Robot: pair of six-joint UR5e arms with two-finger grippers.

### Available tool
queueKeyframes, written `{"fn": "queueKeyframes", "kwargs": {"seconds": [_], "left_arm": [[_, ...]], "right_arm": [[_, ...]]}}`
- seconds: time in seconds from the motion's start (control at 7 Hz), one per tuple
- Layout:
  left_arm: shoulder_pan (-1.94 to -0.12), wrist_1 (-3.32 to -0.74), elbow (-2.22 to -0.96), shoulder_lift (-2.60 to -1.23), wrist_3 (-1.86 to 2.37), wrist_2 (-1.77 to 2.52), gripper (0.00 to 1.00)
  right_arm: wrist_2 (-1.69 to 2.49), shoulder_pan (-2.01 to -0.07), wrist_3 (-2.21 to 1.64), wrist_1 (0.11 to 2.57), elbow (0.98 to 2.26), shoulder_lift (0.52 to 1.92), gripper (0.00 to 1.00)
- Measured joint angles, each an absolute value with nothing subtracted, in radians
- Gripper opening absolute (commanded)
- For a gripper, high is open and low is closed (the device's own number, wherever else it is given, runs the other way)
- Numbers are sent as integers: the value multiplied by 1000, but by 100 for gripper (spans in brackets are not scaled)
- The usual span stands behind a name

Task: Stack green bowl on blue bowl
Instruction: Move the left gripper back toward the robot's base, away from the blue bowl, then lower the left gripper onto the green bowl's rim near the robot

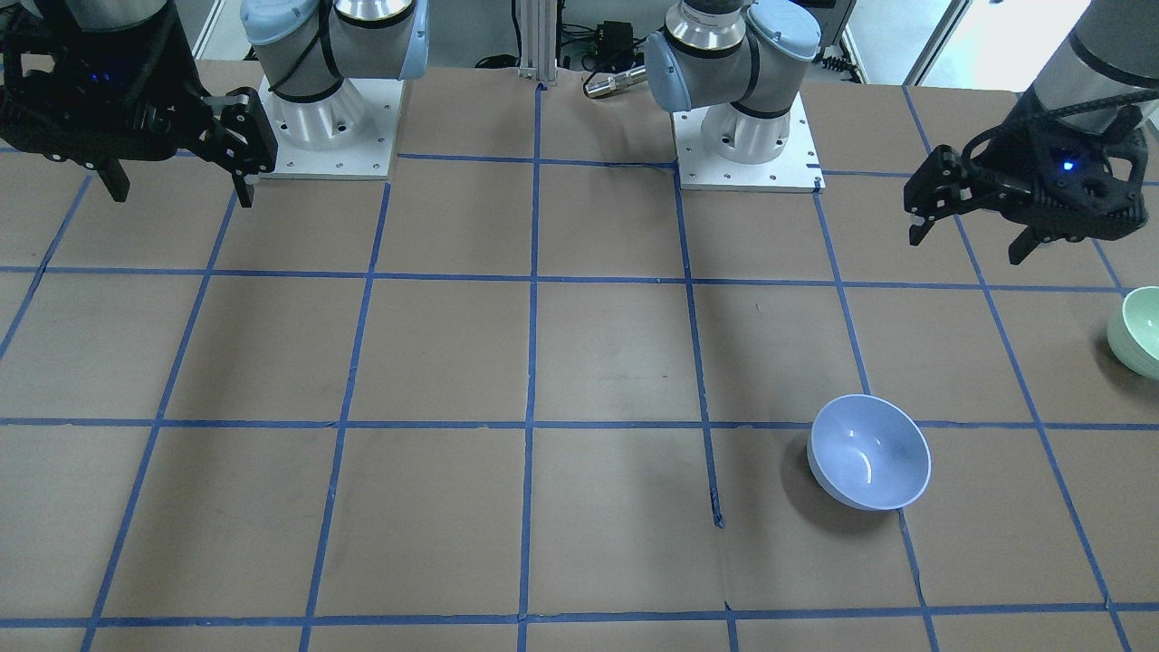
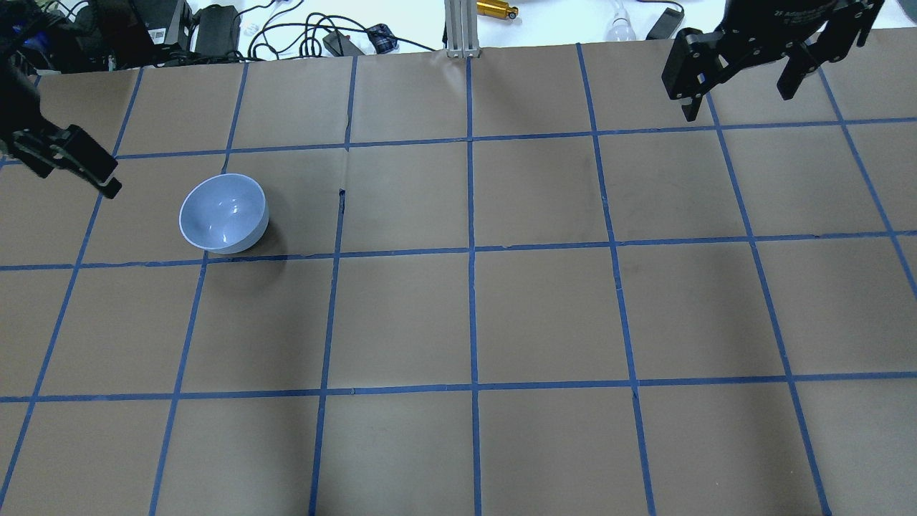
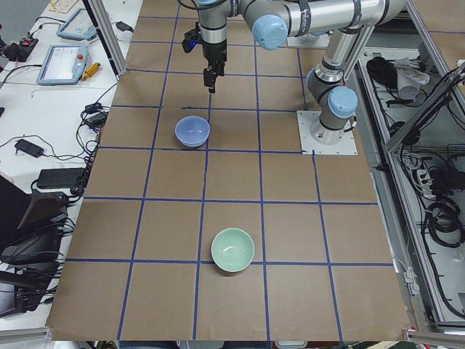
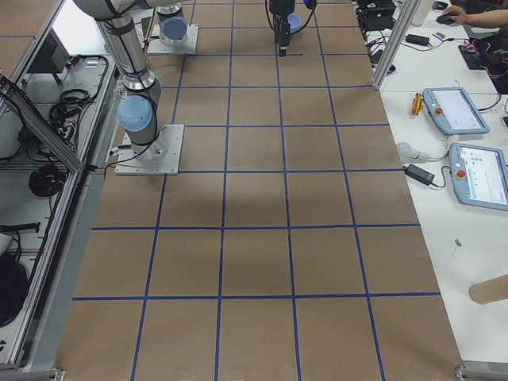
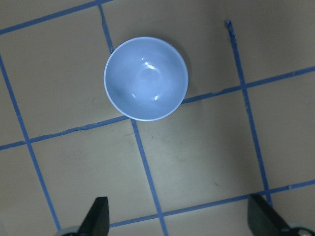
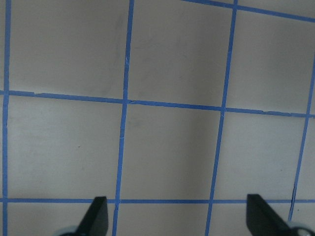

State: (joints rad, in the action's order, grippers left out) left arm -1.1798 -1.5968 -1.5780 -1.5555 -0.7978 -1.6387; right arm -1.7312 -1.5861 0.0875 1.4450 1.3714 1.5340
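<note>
SITE: robotics lab | EVIDENCE: two robot arms (image 1: pixel 724 54) bolted on white base plates (image 1: pixel 748 167) to a worktop (image 2: pixel 544 315) papered brown, gridded in blue tape (image 2: pixel 471 301) | teach pendants (image 4: pixel 456 111) on a white side bench (image 4: pixel 429 143) | loose cables (image 2: pixel 286 32), power brick (image 3: pixel 54 177), aluminium post (image 2: pixel 458 29)

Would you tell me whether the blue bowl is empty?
Empty: the blue bowl stands upright, and the left wrist view shows only its bare glossy inside.

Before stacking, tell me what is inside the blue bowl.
Nothing: the blue bowl is empty, its whole inside showing, bare but for glints. The green bowl stands apart. No part of the inside is covered.
</note>
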Motion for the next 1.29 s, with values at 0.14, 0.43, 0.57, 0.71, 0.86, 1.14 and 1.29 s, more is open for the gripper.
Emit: {"fn": "queueKeyframes", "kwargs": {"seconds": [0.14, 0.43, 0.57, 0.71, 0.86, 1.14, 1.29], "left_arm": [[-1123, -1595, -1599, -1553, -976, -1640, 100], [-985, -1583, -1618, -1556, -1311, -1638, 100], [-902, -1552, -1628, -1565, -1464, -1635, 100], [-814, -1481, -1656, -1577, -1618, -1630, 100], [-733, -1388, -1699, -1591, -1768, -1615, 100], [-611, -1232, -1751, -1651, -2012, -1581, 100], [-565, -1207, -1752, -1690, -2118, -1577, 100]], "right_arm": [[-1731, -1586, 87, 1445, 1371, 1534, 100], [-1731, -1586, 87, 1445, 1371, 1534, 100], [-1731, -1586, 87, 1445, 1371, 1534, 100], [-1731, -1586, 87, 1445, 1371, 1534, 100], [-1732, -1586, 87, 1445, 1371, 1534, 100], [-1732, -1586, 87, 1445, 1371, 1534, 100], [-1731, -1586, 87, 1445, 1371, 1534, 100]]}}
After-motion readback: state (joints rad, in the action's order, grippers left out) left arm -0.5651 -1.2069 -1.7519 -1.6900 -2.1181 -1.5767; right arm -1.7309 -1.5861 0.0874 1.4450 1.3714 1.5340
